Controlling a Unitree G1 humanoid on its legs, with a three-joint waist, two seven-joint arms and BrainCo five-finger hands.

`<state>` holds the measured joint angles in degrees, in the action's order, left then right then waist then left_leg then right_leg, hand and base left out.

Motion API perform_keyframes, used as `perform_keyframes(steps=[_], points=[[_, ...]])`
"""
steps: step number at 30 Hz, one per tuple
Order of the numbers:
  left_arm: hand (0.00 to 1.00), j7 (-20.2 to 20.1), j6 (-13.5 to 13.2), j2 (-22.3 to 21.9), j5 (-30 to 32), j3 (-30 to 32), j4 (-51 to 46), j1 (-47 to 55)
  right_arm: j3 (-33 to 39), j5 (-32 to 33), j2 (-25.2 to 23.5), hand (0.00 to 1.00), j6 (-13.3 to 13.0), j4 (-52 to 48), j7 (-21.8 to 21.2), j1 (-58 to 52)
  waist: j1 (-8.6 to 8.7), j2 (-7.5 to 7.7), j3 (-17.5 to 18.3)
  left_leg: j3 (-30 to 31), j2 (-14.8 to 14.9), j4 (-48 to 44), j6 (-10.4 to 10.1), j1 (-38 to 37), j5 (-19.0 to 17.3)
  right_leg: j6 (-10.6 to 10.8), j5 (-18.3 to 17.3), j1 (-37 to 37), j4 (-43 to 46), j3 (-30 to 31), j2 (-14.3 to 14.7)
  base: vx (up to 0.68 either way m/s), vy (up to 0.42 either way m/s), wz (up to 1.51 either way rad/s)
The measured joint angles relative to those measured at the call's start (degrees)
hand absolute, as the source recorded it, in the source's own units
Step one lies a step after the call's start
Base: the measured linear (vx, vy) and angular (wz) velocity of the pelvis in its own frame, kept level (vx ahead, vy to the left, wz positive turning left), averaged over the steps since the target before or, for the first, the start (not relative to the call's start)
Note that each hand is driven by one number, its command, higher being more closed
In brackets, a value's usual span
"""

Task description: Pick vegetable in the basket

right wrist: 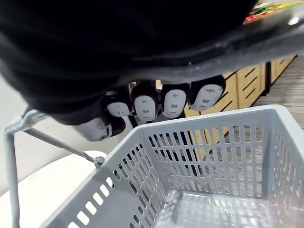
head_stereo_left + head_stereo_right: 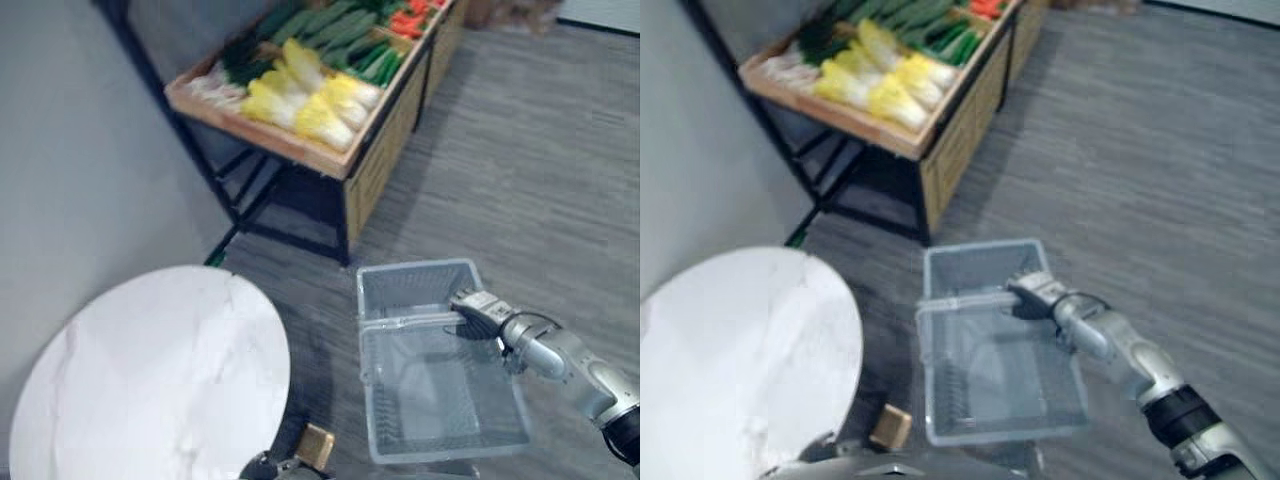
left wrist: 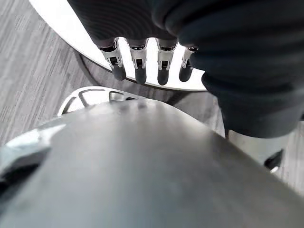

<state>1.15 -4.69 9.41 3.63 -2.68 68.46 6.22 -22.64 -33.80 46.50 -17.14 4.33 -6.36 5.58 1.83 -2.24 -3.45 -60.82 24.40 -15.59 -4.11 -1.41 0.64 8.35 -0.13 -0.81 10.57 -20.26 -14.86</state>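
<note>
- Grip of right hand (image 2: pixel 478 308): closed, fingers curled round handle (image 2: pixel 410 321) of grey basket (image 2: pixel 368 380).
- Fingers of left hand (image 3: pixel 137 61): straight and slack, nothing held, just beside edge of round white table (image 2: pixel 150 380).
- Basket inside: bare mesh bottom, no vegetable in it. Low over floor (image 2: pixel 520 150), near stand's near corner; hanging from right hand.
- Stock on wooden stand (image 2: pixel 300 150), well apart from both hands: yellow cabbages (image 2: pixel 320 115) along near edge, green vegetables (image 2: pixel 340 30) behind, red vegetables (image 2: pixel 408 22) toward far corner.
- Progress, by judgement: early, with basket in hand and no picking done yet.
- Left to do: approach to stand, grasp of one vegetable (most likely with free left hand), drop into basket.
</note>
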Motion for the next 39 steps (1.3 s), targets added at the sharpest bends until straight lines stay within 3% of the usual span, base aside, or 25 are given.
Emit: perform_keyframes(steps=[2,4,5,6,8,9,10,12,13,14,16,17,18,22,25,28,29,31,33,34,35,36,37,39], points=[[0.0,0.26,-0.07,-0.3,0.03,0.37,-0.34,0.17,1.09,-0.01,0.04,1.0,0.25,0.0,0.08,-1.96,0.34,-0.14,0.12,0.46,1.65,-1.22,0.98,-1.76,4.11,-1.45,-1.39,1.39,0.88,0.03,0.92,0.04,-0.298,-0.28],[0.0,0.4,-0.09,-0.24,0.02,1.02,-0.73,0.71,1.91,0.0,-0.34,1.0,0.26,0.01,0.78,-2.47,0.47,0.24,-0.06,5.83,4.38,-7.4,3.38,-1.15,7.5,-3.08,-2.83,2.06,1.62,1.54,1.32,0.04,-0.247,-0.5],[0.0,0.75,-0.38,-0.15,-0.01,2.31,-0.91,1.22,2.03,0.0,-1.03,1.0,0.22,0.0,1.8,-2.36,-0.3,1.0,-0.36,16.47,3.05,-10.99,0.04,2.16,3.92,-3.87,-3.32,2.32,1.32,4.84,0.65,0.0,-0.059,-0.91],[0.0,1.21,-0.48,-0.23,-0.02,3.05,-1.0,0.96,2.1,0.0,-1.5,1.0,0.42,0.03,2.45,-1.7,-0.61,1.66,-0.57,30.17,-4.21,-9.45,-3.17,4.35,-2.65,-3.97,-3.37,1.93,0.74,8.99,-0.89,0.0,0.04,-1.18],[0.0,1.57,-1.11,-0.5,-0.14,3.14,-1.2,1.44,1.68,0.01,-2.85,1.0,0.4,0.89,2.54,0.25,-1.76,1.82,-0.73,43.23,-13.41,-1.05,-3.16,3.67,-6.76,-3.96,-3.36,0.82,-0.7,14.27,-0.67,0.01,0.121,-1.35],[0.0,1.65,-1.24,-0.77,-0.14,3.12,-1.23,1.53,1.42,0.02,-3.28,1.0,0.4,1.25,2.78,1.03,-2.56,1.63,-0.85,46.21,-15.34,2.48,-3.45,2.75,-6.59,-3.95,-3.36,0.02,-0.79,16.19,-0.06,0.02,0.173,-1.72],[0.0,1.81,-1.58,-1.37,-0.2,3.16,-1.3,1.6,0.74,0.08,-3.89,1.0,0.38,1.45,2.93,2.45,-3.37,0.68,-1.39,48.65,-17.0,7.04,-0.03,1.11,-5.7,-3.86,-3.39,-1.13,-0.73,18.93,2.39,0.04,0.217,-1.69],[0.0,1.76,-1.97,-0.02,-0.39,4.06,-1.47,1.37,-0.5,0.13,-5.7,1.0,-0.19,1.33,3.43,2.43,-3.44,2.65,-2.39,49.25,-17.8,5.52,0.02,0.58,-6.58,-2.27,-3.43,-1.4,-2.42,19.91,2.5,-0.02,0.132,-1.15],[0.0,1.92,-2.19,0.96,-0.44,4.42,-1.4,1.32,-0.75,0.14,-5.54,1.0,-1.11,1.18,3.37,2.06,-3.25,4.65,-2.48,48.69,-17.98,4.31,-0.37,1.4,-6.88,-2.45,-3.31,-2.11,-3.23,20.01,1.89,-0.11,0.016,-0.47],[0.0,1.94,-2.24,0.84,-0.66,5.32,-1.33,1.2,-0.7,0.21,-5.08,1.0,-1.15,1.05,3.36,1.87,-2.7,5.2,-2.54,48.57,-18.28,3.76,-0.18,2.02,-7.49,-2.39,-3.1,-1.99,-4.86,20.57,1.69,-0.13,0.014,-0.35],[0.0,1.94,-2.24,0.8,-0.67,5.38,-1.31,1.01,-0.44,0.39,-4.13,1.0,-1.34,0.76,3.33,1.86,-2.18,4.49,-2.76,48.63,-18.27,3.43,-0.08,2.48,-9.24,-0.93,-2.19,-2.24,-6.01,20.74,2.0,-0.11,0.039,-0.16],[0.0,2.16,-2.26,-0.37,-0.67,5.38,-1.31,0.69,0.08,0.67,-2.69,1.0,-1.71,1.17,3.25,1.61,-2.13,2.88,-3.26,48.98,-17.51,3.99,-0.16,2.57,-11.9,0.32,-1.4,-3.05,-6.65,20.93,3.02,-0.11,0.017,-0.15],[0.0,2.29,-2.26,-0.63,-0.65,5.34,-1.32,0.5,0.37,0.66,-1.98,1.0,-1.73,2.08,2.97,0.44,-2.12,2.08,-3.33,49.22,-17.57,4.47,0.09,3.12,-11.63,1.0,-0.94,-3.38,-6.98,20.92,3.02,-0.09,-0.01,-0.07],[0.0,2.07,-2.25,-1.38,-0.55,4.91,-1.31,0.76,2.49,0.63,-1.7,1.0,-1.53,7.02,1.92,-3.94,-2.05,1.26,-2.98,50.54,-17.65,6.15,0.15,3.07,-10.7,1.59,-0.58,-3.82,-7.08,20.42,3.31,-0.01,-0.026,0.04],[0.0,1.74,-2.24,-1.31,-0.12,4.57,-1.43,0.81,4.81,0.6,-1.8,1.0,-0.48,8.61,1.93,-5.76,-2.02,1.43,-3.03,50.52,-17.78,6.97,0.19,2.13,-10.7,1.64,-0.59,-3.78,-6.73,20.8,3.41,0.03,-0.005,-0.1],[0.0,1.19,-2.26,-0.23,-0.07,3.07,-1.93,0.88,7.2,0.44,-2.03,1.0,0.23,10.12,1.98,-7.46,-1.91,2.64,-3.42,50.92,-19.04,6.95,0.34,0.79,-12.15,2.31,-2.75,-4.38,-2.84,21.47,2.49,0.04,0.038,-0.08],[0.0,1.07,-2.24,-0.18,-0.06,2.78,-1.87,0.88,8.12,0.08,-2.09,1.0,0.63,10.16,1.98,-7.89,-2.07,2.86,-3.36,51.79,-19.47,6.97,1.81,0.58,-13.49,2.89,-3.37,-6.19,1.68,22.35,2.37,-0.01,0.052,-0.23],[0.0,1.01,-2.23,0.36,0.0,1.7,-1.71,0.95,9.47,0.05,-2.69,1.0,0.73,10.1,2.29,-7.91,-1.62,3.1,-3.61,52.28,-19.56,7.32,3.18,-0.87,-14.38,2.15,-2.8,-12.13,14.24,23.84,3.0,0.0,0.053,-0.16],[0.0,0.89,-2.23,2.3,0.0,0.15,-1.2,0.97,10.95,0.02,-3.79,1.0,0.73,10.12,2.33,-8.07,-0.37,4.36,-4.38,52.58,-19.84,9.4,3.91,-4.71,-14.56,-2.96,1.8,-17.46,28.05,23.67,2.83,0.07,0.054,0.02],[0.0,0.9,-2.19,2.55,0.02,0.08,-1.22,0.87,11.03,0.02,-4.38,1.0,0.73,10.15,2.41,-8.07,-0.27,4.35,-4.64,52.83,-19.83,10.12,4.45,-5.74,-14.57,-2.85,2.72,-19.21,30.6,23.54,2.83,0.11,0.036,-0.06],[0.0,0.92,-2.08,2.77,0.04,-0.04,-1.24,0.83,11.08,0.02,-6.13,1.0,0.58,10.22,2.99,-8.1,0.04,4.79,-5.03,53.04,-19.49,10.5,5.28,-6.73,-14.93,-3.69,0.72,-21.03,32.5,22.38,3.09,0.15,0.027,-0.1],[0.0,0.94,-1.8,3.74,0.04,-0.34,-1.25,0.42,11.03,0.02,-8.03,1.0,0.22,10.93,3.37,-8.11,0.12,5.35,-5.15,53.46,-18.27,10.49,5.45,-6.91,-15.26,-4.54,-1.72,-21.84,27.63,19.3,4.09,0.17,0.011,-0.06],[0.0,0.94,-1.74,3.97,0.04,-0.34,-1.24,0.24,11.03,0.02,-8.25,1.0,0.18,11.16,3.4,-8.1,0.22,5.35,-5.15,53.52,-17.97,10.49,5.25,-6.91,-15.4,-4.54,-1.71,-21.93,25.91,18.8,4.38,0.25,-0.04,0.09],[0.0,0.92,-1.4,3.92,0.04,-0.34,-1.29,-0.89,11.08,0.03,-8.83,1.0,0.17,12.49,3.5,-7.91,0.61,4.94,-5.42,54.48,-16.59,11.1,4.81,-6.83,-15.92,-3.39,-0.74,-22.09,12.95,17.08,5.76,0.29,-0.102,0.19]])
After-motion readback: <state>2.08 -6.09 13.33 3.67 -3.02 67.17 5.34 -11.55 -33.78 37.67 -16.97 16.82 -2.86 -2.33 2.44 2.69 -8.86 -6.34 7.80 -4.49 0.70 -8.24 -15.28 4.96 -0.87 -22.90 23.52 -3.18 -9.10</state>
